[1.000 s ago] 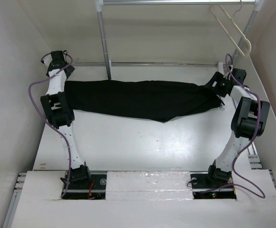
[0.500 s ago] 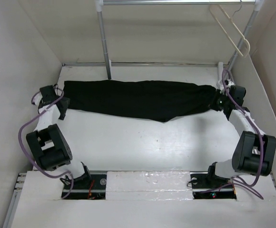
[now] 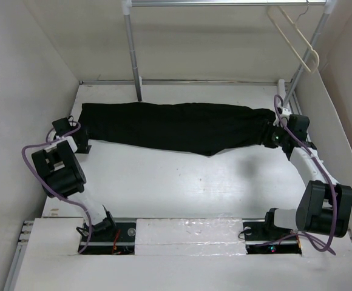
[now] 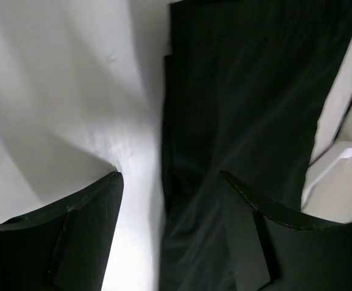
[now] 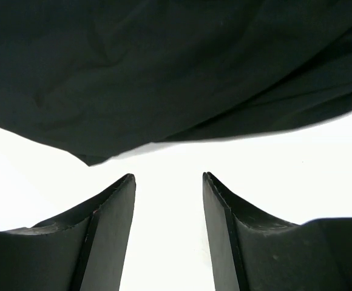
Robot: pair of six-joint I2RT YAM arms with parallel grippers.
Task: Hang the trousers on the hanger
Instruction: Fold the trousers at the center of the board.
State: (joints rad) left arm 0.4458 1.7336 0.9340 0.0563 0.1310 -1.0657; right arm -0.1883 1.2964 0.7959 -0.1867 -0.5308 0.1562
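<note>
Trousers (image 3: pixel 176 126) lie toward the far edge of the bench (image 3: pixel 182 182), long axis left to right. The left fingers (image 4: pixel 91 230) stand wide over their left end. The right fingers (image 5: pixel 112 224) are part open and empty, just short of the other end.

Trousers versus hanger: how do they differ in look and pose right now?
The trousers are black; the hanger is cream. The trousers are broad, soft cloth; the hanger is a thin outline. The trousers lie flat on the table; the hanger hangs from the rack rail.
</note>
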